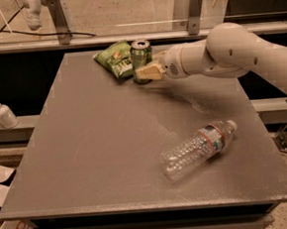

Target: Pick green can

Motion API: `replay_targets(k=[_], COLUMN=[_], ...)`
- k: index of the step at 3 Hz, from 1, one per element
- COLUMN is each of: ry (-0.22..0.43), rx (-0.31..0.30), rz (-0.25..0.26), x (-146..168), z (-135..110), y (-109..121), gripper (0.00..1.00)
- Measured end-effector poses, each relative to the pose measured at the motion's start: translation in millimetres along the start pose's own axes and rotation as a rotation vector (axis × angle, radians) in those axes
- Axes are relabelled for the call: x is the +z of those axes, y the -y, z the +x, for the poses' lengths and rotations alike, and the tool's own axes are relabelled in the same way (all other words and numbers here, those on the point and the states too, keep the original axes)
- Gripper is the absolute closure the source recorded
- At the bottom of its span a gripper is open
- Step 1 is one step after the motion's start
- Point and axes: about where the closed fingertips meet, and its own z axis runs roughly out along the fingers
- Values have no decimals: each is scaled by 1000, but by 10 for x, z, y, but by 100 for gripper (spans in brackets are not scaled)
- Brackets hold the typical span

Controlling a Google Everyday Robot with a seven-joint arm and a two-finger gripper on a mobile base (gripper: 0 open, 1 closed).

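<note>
Worktop: big grey worktop (97, 155), and everything I care about sits on it.
Arm: my white arm (233, 54) comes in from the right edge and stretches across the far side toward the back middle.
Bottle: clear plastic bottle (200, 149) with a red-banded label, lying on its side front right, well apart from the rest.
Snack bag: flat green snack bag (113, 59) at the back, just left of the can and touching it from what I can see.
Green can: the green can (140, 51) stands upright near the back edge, silver top showing.
End effector: the tan end effector (145, 72) is right up against the can's lower front. Honestly can't tell if it's spread or pinching.
Pump bottle: small white pump bottle (2, 112) on the ledge off to the left.
</note>
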Motion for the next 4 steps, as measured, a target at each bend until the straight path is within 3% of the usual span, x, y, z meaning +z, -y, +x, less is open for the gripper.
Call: replay_targets(k=[1,4], ry=[-4,-14], rx=[8,30], rz=[-3,-24], x=[15,20], z=[17,97], y=[-8,-40], gripper=[83,13])
